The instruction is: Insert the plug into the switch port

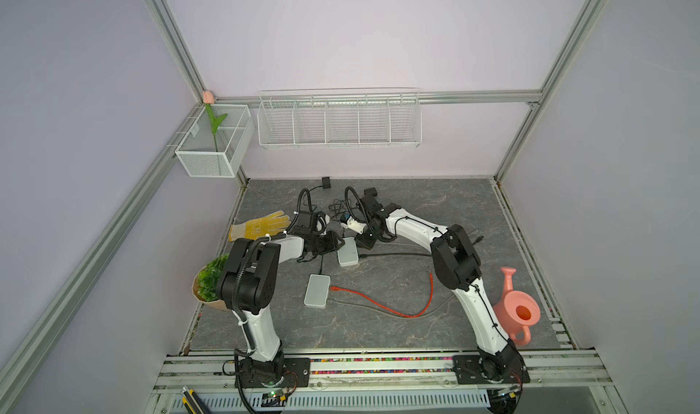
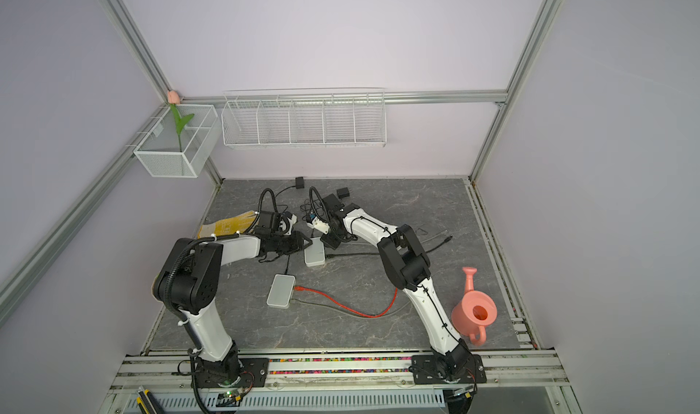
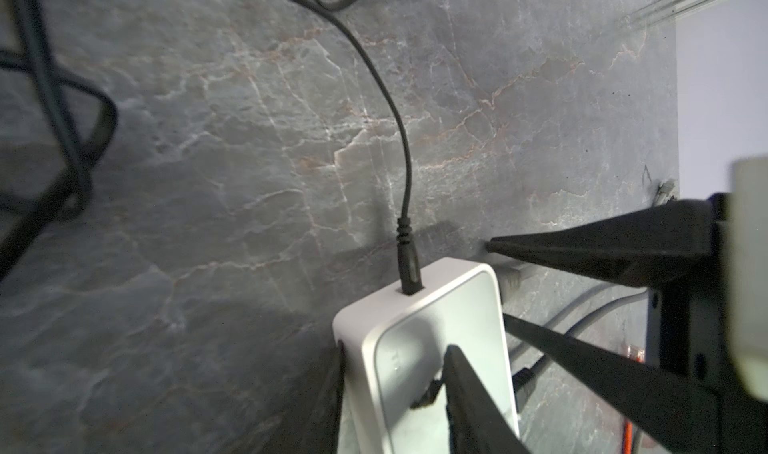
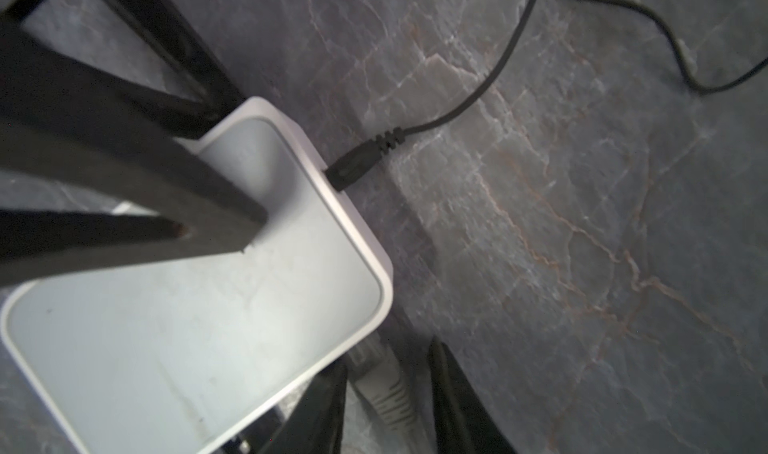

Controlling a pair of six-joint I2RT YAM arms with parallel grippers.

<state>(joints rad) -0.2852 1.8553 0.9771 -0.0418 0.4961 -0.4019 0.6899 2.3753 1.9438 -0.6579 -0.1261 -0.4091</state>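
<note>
Plug [image 4: 384, 389] — grey — sits within the right hand [image 4: 386, 352], fingers parted.

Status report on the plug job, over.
Left gripper on switch. Right gripper open around gray plug; plug looks seated. Nothing in the way.

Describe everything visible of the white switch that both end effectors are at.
The switch is a flat rectangular box with rounded corners, a white rim and a pale grey recessed top. It looks plastic and lies on the dark marbled tabletop. A black power plug sits in one short side. A grey plug meets the neighbouring side, between the open fingers of the right end effector. One finger of the left end effector reaches over its top. Whether the grey plug is fully seated is hidden.
</note>
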